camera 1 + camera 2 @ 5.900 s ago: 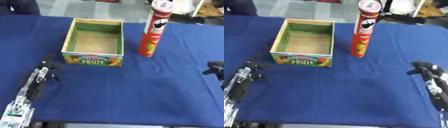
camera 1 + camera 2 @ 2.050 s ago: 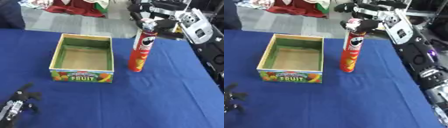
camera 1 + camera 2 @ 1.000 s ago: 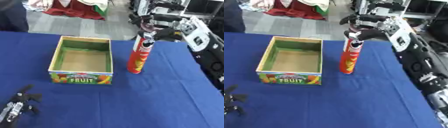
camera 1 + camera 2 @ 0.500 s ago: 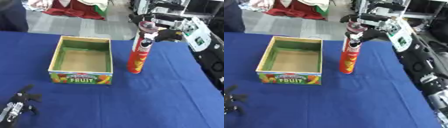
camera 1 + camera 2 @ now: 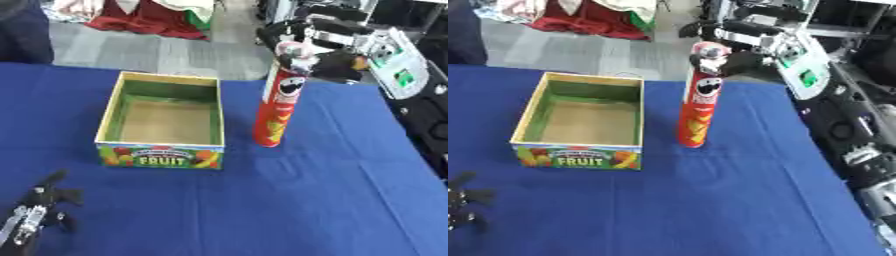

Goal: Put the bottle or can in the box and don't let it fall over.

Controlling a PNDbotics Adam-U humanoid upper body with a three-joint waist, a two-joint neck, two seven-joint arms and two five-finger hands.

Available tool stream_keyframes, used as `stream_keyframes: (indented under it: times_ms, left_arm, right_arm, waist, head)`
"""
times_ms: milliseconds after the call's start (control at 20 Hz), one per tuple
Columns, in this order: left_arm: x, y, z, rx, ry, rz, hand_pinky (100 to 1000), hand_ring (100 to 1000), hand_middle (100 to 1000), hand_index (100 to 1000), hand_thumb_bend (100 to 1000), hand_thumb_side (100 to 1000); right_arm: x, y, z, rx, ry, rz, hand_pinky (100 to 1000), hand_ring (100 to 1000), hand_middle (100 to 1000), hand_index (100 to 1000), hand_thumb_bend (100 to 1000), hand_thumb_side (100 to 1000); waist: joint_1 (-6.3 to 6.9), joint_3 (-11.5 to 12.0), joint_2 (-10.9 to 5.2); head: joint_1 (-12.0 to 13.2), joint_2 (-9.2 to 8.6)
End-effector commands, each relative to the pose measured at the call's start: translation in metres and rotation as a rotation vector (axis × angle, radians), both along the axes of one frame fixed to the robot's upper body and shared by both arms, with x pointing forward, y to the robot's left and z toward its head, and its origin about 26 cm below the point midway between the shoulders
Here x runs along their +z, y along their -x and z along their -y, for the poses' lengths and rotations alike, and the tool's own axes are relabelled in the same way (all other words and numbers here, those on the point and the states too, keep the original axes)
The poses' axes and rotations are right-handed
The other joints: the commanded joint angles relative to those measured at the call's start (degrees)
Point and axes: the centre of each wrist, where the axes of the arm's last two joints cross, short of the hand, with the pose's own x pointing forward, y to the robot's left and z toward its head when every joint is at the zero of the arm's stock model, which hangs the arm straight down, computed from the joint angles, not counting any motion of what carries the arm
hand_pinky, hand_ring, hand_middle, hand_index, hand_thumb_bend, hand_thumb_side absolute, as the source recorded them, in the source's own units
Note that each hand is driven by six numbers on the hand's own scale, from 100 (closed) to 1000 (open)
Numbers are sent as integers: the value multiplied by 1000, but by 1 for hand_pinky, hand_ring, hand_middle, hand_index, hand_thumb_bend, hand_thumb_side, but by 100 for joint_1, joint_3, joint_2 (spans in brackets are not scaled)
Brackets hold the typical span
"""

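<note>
A tall red crisps can (image 5: 276, 110) stands upright on the blue table (image 5: 306, 205), just right of the open cardboard fruit box (image 5: 162, 156). The box is open at the top and nothing lies inside it. My right hand (image 5: 337, 64) comes in from the upper right and sits at the can's top, fingers curled behind the lid and the thumb on its right side. My left hand (image 5: 37, 214) rests low at the bottom left corner, fingers relaxed and holding nothing, well apart from the box.
My right forearm (image 5: 395, 67), white with a green patch, stretches along the table's right side. Beyond the table's far edge lie grey floor and red cloth (image 5: 153, 22). Bare blue cloth spreads in front of the box and can.
My right hand has settled closer round the top of the can. The can still stands upright in the same spot beside the box. The left hand has stayed put.
</note>
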Motion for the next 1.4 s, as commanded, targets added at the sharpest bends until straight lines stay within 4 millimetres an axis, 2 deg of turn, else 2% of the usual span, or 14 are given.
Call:
stream_keyframes:
  times_ms: [50,200,250,500,750,850,900,950,1000,1050,1100,1250,1300,1400]
  left_arm:
    - [7,0,-3,7,-14,24,454,838,563,972,100,866]
    - [7,-1,-3,5,-14,26,454,838,563,972,100,866]
    - [7,-1,-3,5,-15,26,454,838,563,972,100,867]
    - [7,-1,-3,5,-17,26,454,839,563,972,100,870]
    - [7,-1,-2,5,-17,27,453,839,563,972,100,870]
    - [7,-1,-2,6,-17,27,453,839,562,971,100,870]
    - [7,-1,-2,7,-17,27,453,839,562,971,100,870]
    - [7,-1,-2,7,-16,27,453,839,562,971,100,870]
    - [7,-1,-2,8,-16,27,453,839,562,971,100,870]
    - [7,-1,-2,8,-16,27,453,839,562,971,100,870]
    - [8,-1,-2,8,-15,28,453,840,562,971,100,870]
    - [8,-1,-2,9,-15,29,452,840,562,971,100,871]
    - [8,-1,-2,9,-15,29,452,840,562,971,100,872]
    - [8,-2,-2,10,-15,30,452,840,562,971,100,871]
  right_arm:
    - [14,3,15,167,348,2,1000,1000,997,1000,100,812]
    - [11,1,15,143,380,5,1000,1000,999,1000,100,824]
    - [10,1,15,139,389,7,1000,1000,998,1000,100,858]
    - [1,-3,14,132,425,1,1000,998,987,1000,100,909]
    - [-9,-6,15,113,433,-23,1000,965,977,1000,100,948]
    - [-14,-7,16,107,430,-32,959,926,963,1000,100,958]
    - [-16,-7,17,104,428,-34,873,867,924,979,100,941]
    - [-17,-7,16,103,425,-35,862,859,920,975,100,936]
    - [-19,-8,16,104,420,-34,768,788,880,933,100,784]
    - [-20,-8,15,105,414,-31,713,748,849,905,100,357]
    - [-20,-8,14,106,412,-27,678,722,832,893,100,304]
    - [-22,-7,14,110,395,-6,543,617,755,813,100,296]
    - [-22,-7,14,111,383,5,471,550,664,728,100,293]
    - [-21,-6,14,116,352,34,376,470,558,624,100,278]
  waist:
    - [38,-6,-99]
    - [40,7,-86]
    - [40,11,-83]
    - [29,28,-73]
    - [19,44,-68]
    - [19,49,-66]
    - [19,52,-67]
    - [18,53,-67]
    - [19,55,-65]
    - [20,56,-63]
    - [21,58,-61]
    - [22,62,-51]
    - [23,64,-47]
    - [23,71,-38]
  head:
    - [-10,-88]
    - [-25,-94]
    - [-28,-96]
    - [-39,-100]
    - [-52,-111]
    - [-54,-116]
    - [-53,-116]
    - [-53,-117]
    - [-53,-119]
    - [-53,-118]
    - [-54,-116]
    - [-55,-114]
    - [-55,-112]
    - [-59,-113]
